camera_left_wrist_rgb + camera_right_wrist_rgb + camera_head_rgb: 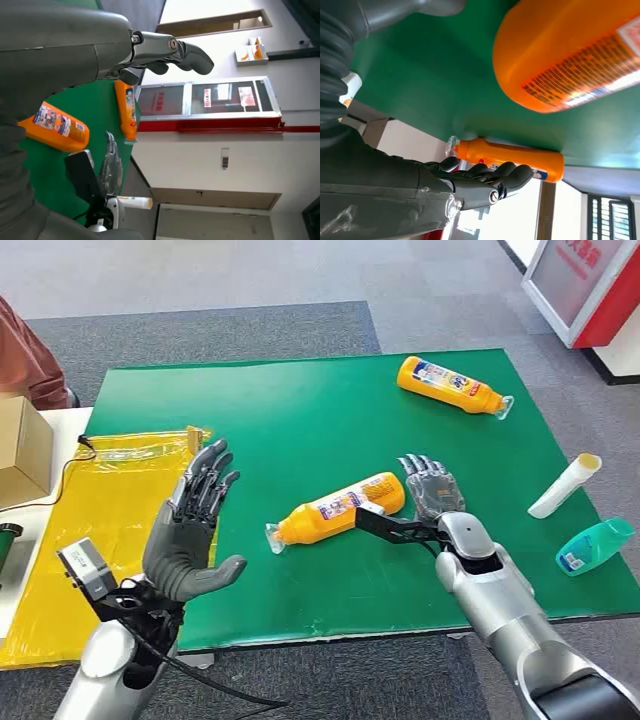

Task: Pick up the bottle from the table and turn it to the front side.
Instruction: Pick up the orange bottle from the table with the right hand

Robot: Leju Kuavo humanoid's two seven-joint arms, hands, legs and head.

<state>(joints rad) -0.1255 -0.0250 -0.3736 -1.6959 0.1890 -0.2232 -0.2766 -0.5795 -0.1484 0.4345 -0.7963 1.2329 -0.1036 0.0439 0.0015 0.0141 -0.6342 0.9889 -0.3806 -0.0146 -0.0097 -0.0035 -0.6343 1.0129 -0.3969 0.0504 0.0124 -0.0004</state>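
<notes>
Head view puts the orange plastic bottle with a printed label (340, 510) lying mid-frame on the green table mat (302, 420), unlifted; the right hand (430, 488), fingers spread and empty, sits just beside its base, while the left hand (189, 530) hovers open at lower left.

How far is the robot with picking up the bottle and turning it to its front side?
Done: nothing yet. The near orange bottle lies flat on the green mat, ungripped. In hand: the right hand is open beside the bottle's base; whether it touches is unclear. The left hand is open, holding nothing. Left: grip, lift and turn the bottle.
</notes>
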